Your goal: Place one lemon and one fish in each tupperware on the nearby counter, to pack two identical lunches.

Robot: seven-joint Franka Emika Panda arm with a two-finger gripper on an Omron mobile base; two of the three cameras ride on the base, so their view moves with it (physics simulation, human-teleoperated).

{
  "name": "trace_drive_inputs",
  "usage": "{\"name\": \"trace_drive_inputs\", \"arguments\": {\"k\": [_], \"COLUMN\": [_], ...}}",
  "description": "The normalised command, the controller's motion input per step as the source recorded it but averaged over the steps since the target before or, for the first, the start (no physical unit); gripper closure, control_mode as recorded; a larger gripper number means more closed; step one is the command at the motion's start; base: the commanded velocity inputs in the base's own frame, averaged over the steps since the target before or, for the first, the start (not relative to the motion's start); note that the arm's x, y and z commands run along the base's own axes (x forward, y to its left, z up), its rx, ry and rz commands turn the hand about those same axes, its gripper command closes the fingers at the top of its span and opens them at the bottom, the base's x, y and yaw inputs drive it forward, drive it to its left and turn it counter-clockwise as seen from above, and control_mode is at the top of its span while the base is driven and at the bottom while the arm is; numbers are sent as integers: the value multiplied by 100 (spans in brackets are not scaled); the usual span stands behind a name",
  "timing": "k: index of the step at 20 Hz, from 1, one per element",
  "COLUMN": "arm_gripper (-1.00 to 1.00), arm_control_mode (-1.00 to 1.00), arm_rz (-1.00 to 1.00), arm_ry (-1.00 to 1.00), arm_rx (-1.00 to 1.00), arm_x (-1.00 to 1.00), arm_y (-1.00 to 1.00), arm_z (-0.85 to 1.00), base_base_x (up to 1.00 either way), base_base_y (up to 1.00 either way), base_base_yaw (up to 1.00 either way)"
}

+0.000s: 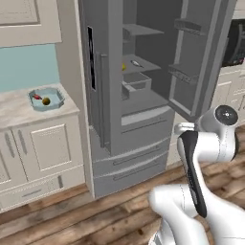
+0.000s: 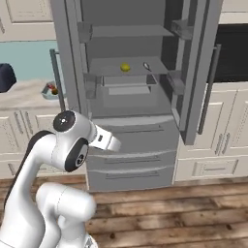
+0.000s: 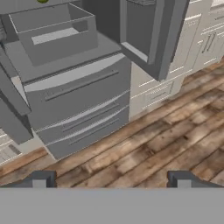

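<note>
One pale blue-grey tupperware (image 1: 46,99) with cut corners sits on the beige counter (image 1: 19,111) left of the open grey fridge (image 1: 129,95); it holds one yellow lemon (image 1: 46,101) and one small red-orange fish (image 1: 36,96), lying close together. From the right base view that container (image 2: 50,92) is partly hidden behind the left fridge door. A second lemon (image 2: 125,67) rests on a middle fridge shelf (image 2: 127,65), with a small pale item (image 2: 147,66) near it on the same shelf that is too small to identify. Below the shelf sits one open grey drawer bin (image 3: 54,30); nothing can be made out inside it. The gripper (image 3: 111,180) hangs low in front of the fridge's lower drawers (image 3: 81,118), over the wooden floor (image 3: 166,148), its two finger tips (image 3: 40,180) spread wide with nothing between them. Both lemons and the fish lie well apart from the fingers, higher up.
</note>
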Motion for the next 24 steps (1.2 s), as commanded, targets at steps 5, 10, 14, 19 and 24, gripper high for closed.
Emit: {"name": "trace_drive_inputs", "arguments": {"k": [5, 10, 14, 19, 24], "arm_gripper": [-100, -100, -100, -100, -100], "arm_control_mode": [100, 100, 100, 100, 100], "arm_rz": [0, 0, 0, 0, 0], "arm_ry": [0, 0, 0, 0, 0], "arm_rx": [0, 0, 0, 0, 0], "arm_x": [0, 0, 0, 0, 0], "arm_y": [0, 0, 0, 0, 0], "arm_z": [0, 0, 0, 0, 0], "base_base_x": [99, 99, 82, 32, -30], "base_base_y": [-24, -66, -51, 4, 28], "base_base_yaw": [-12, 3, 26, 34, 17]}}
